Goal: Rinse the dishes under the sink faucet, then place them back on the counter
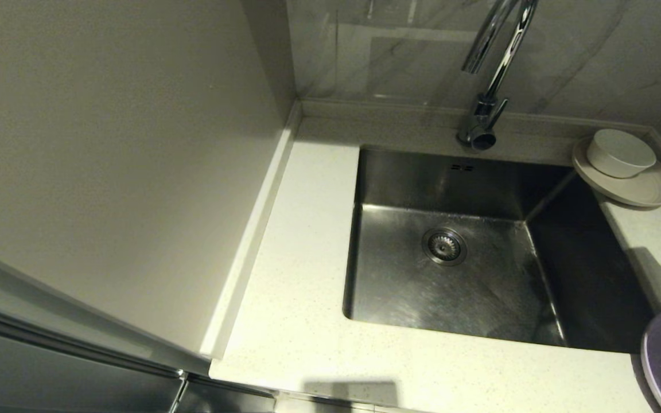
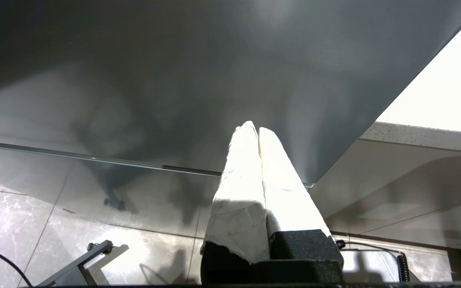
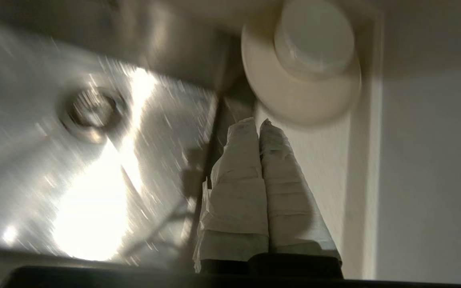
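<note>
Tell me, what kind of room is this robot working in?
Most likely a home kitchen: a steel sink set into a speckled counter, a chrome faucet behind it, and a bowl stacked on a plate.

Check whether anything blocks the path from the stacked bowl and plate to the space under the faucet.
Nothing visible does. The bowl sits on the beige plate at the counter's back right corner, right beside the sink. The basin is empty and the space under the faucet is open. The right end effector, shut, holds nothing.
</note>
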{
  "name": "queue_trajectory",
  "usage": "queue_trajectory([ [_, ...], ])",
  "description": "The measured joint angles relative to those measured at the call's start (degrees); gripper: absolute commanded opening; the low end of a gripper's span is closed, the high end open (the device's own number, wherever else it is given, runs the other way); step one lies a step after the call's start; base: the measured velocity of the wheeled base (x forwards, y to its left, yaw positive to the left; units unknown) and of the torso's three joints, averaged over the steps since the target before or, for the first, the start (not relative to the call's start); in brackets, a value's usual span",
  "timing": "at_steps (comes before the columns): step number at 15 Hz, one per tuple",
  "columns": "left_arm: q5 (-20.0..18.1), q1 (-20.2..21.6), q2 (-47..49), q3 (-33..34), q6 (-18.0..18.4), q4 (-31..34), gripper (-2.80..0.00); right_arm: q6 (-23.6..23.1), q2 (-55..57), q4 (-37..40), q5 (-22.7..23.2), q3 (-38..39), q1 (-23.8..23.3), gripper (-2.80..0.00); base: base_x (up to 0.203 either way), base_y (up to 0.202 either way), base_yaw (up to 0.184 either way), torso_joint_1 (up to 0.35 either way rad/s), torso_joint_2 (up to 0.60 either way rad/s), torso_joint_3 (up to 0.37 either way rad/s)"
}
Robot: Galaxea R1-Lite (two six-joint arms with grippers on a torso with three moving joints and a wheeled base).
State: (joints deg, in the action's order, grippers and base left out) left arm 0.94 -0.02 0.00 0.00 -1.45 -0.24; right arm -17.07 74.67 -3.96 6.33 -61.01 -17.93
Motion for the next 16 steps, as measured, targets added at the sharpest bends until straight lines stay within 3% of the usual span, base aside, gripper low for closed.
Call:
queue_trajectory([
  [2, -0.01, 0.00, 0.00, 0.00, 0.02, 0.02, -2.80, 5.79, 2.31, 5.86, -0.58, -6.20, 2.38, -2.80, 0.000, 0.000, 0.000, 0.000, 0.00, 0.000],
  [6, 0.00, 0.02, 0.00, 0.00, 0.01, 0.01, -2.80, 15.59, 3.67, 26.49, 0.20, -16.06, 5.95, -2.80, 0.000, 0.000, 0.000, 0.000, 0.00, 0.000],
  [8, 0.00, 0.02, 0.00, 0.00, 0.00, 0.00, -2.80, 25.01, 1.59, 35.40, 3.76, -20.63, 10.74, -2.80, 0.000, 0.000, 0.000, 0.000, 0.00, 0.000],
  [11, 0.00, 0.02, 0.00, 0.00, 0.00, 0.00, -2.80, 35.21, -4.51, 38.13, 10.20, -21.83, 17.13, -2.80, 0.000, 0.000, 0.000, 0.000, 0.00, 0.000],
  [14, 0.00, 0.00, 0.00, 0.00, 0.00, 0.01, -2.80, 38.78, -11.34, 38.27, 16.91, -18.50, 21.92, -2.80, 0.000, 0.000, 0.000, 0.000, 0.00, 0.000],
  [16, 0.00, 0.00, 0.00, 0.00, 0.02, 0.01, -2.80, 34.78, -15.84, 37.95, 18.19, -13.48, 22.83, -2.80, 0.000, 0.000, 0.000, 0.000, 0.00, 0.000],
])
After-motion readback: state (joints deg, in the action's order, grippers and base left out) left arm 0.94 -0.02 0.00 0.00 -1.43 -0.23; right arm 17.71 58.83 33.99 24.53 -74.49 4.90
